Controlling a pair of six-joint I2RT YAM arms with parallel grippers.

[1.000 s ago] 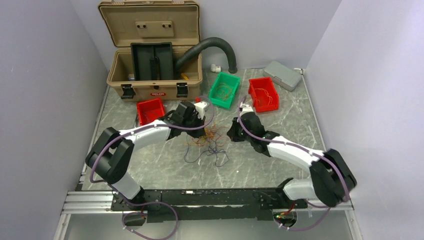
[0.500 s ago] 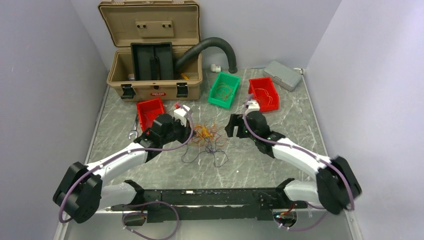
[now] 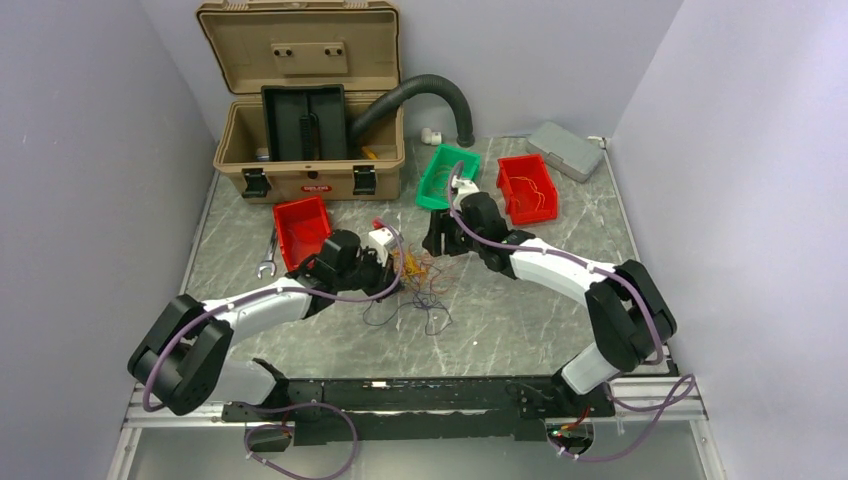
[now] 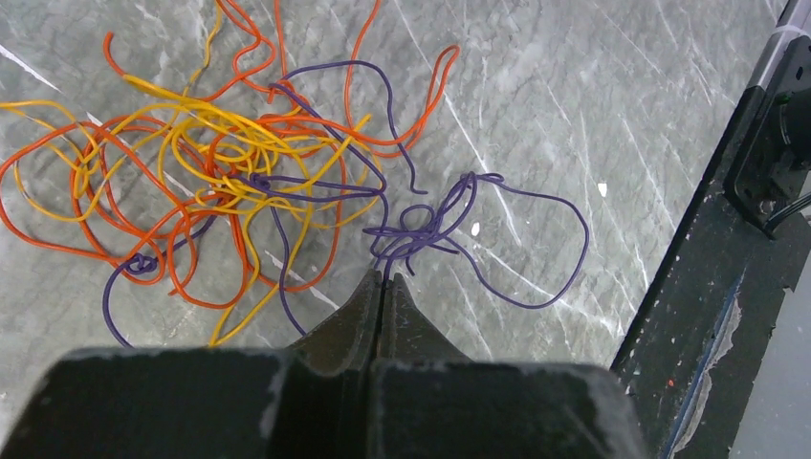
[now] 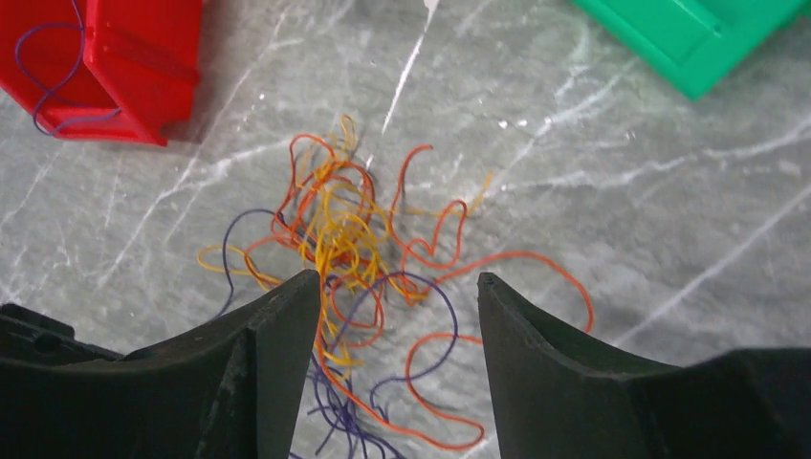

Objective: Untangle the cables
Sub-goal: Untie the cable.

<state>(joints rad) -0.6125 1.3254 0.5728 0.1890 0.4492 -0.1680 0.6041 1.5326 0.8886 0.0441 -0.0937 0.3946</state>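
Since a moment ago my right claw has swung back beside the green bin; it hangs spread above the cables, tangled on the table. My left claw is pressed together at their purple strands.

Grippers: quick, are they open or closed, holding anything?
Left gripper: closed; any grip on the cables cannot be told.
Right gripper: open, holding nothing.

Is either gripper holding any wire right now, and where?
Right gripper is open, holding nothing. Left gripper is shut beside a purple wire; a pinch cannot be told.
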